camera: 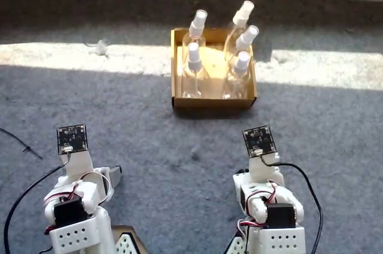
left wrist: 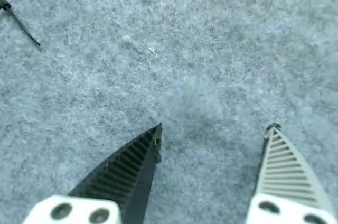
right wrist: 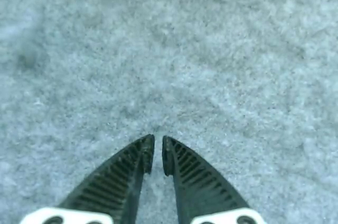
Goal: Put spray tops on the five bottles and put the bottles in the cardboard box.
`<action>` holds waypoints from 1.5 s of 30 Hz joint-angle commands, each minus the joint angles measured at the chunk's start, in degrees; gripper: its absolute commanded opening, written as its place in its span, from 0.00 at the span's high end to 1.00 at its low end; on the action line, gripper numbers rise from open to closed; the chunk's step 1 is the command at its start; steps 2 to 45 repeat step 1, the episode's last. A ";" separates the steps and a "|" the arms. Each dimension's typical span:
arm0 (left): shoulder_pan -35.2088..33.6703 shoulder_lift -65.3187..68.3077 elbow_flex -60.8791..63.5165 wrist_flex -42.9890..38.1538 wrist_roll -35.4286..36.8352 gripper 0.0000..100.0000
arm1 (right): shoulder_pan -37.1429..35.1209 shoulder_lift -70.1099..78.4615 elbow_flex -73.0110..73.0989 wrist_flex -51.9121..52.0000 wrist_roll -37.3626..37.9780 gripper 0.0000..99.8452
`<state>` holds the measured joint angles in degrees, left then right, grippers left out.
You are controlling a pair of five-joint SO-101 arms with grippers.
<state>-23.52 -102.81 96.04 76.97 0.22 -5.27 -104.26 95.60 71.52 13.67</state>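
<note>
A shallow cardboard box sits on grey carpet, on the far side from me and roughly midway between my two arms. Five clear bottles stand upright inside it, each wearing a white spray top. Two bottles stand in the left half of the box, one behind the other. Three stand in the right half, close together in a line running from near to far.

A band of sunlight crosses the carpet from left to right and falls over the box. A small pale scrap lies at the far edge of that band, well to the left of the box.

My left arm and my right arm are at the near edge, well apart from the box and from each other, and both look down at the carpet. My left jaws, one dark and one pale, are spread wide apart with carpet showing between them. A thin black strand lies on the carpet near them. My right jaws, both dark, are drawn together, their tips almost touching, with a thin slit of carpet between them.
</note>
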 commanded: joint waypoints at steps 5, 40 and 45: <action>-0.40 -0.13 1.10 0.35 0.00 0.72 | 0.48 -0.57 6.90 0.22 0.44 0.99; -0.40 -0.13 1.10 0.35 0.00 0.72 | 0.48 -0.57 6.90 0.22 0.44 0.99; -0.40 -0.13 1.10 0.35 0.00 0.72 | 0.48 -0.57 6.90 0.22 0.44 0.99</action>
